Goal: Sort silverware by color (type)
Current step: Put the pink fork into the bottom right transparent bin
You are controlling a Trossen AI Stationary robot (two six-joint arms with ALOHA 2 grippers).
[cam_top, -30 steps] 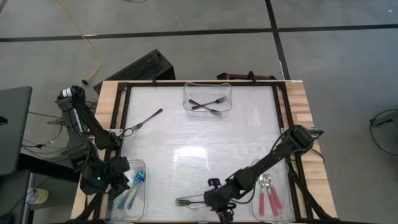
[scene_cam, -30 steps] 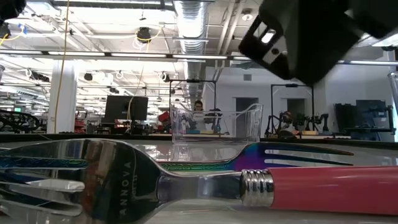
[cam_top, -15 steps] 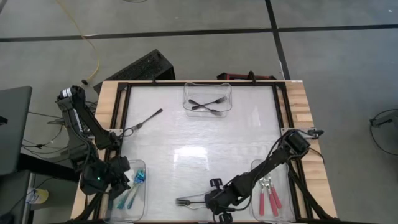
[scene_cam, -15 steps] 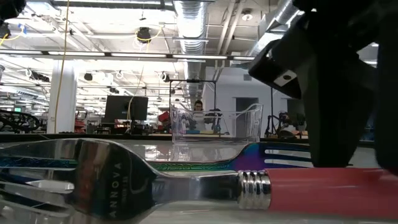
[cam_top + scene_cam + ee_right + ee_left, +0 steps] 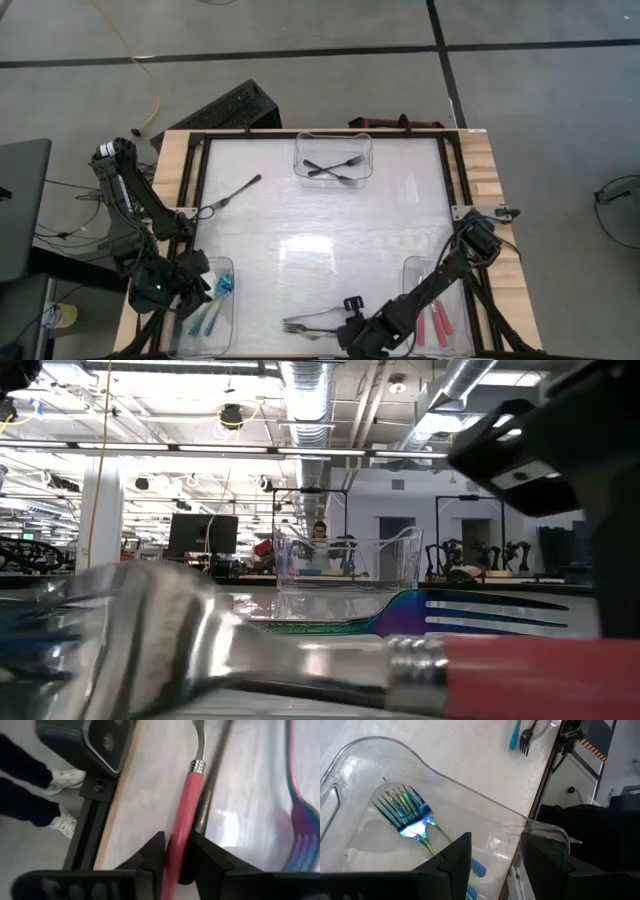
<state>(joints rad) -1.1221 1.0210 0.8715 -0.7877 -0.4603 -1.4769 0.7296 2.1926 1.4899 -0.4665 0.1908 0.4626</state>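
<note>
My right gripper (image 5: pixel 175 857) has its two dark fingers (image 5: pixel 152 852) pinched on the smooth red handle of a fork (image 5: pixel 182 815), at the table's near edge between the two near bins. The right wrist view shows the ribbed silver collar where handle meets steel neck, with an iridescent fork (image 5: pixel 300 820) lying beside it. From overhead I only make out the red-handled fork's silver tines (image 5: pixel 295 325) pointing left of the gripper (image 5: pixel 362 335). The low view shows that fork (image 5: pixel 300 660) huge, with the rainbow one (image 5: pixel 440 605) behind it.

My left gripper (image 5: pixel 495 857) waits over the clear plastic near-left bin (image 5: pixel 485 805), fingers parted, holding nothing; two iridescent teal forks (image 5: pixel 405 812) lie inside.

Far centre, a clear bin (image 5: pixel 334 157) holds two crossed dark forks (image 5: pixel 335 167); another dark fork (image 5: pixel 228 195) lies on the white table (image 5: pixel 320 230) toward the far left. Red-handled pieces (image 5: pixel 438 322) sit in the near-right bin (image 5: pixel 412 270).
</note>
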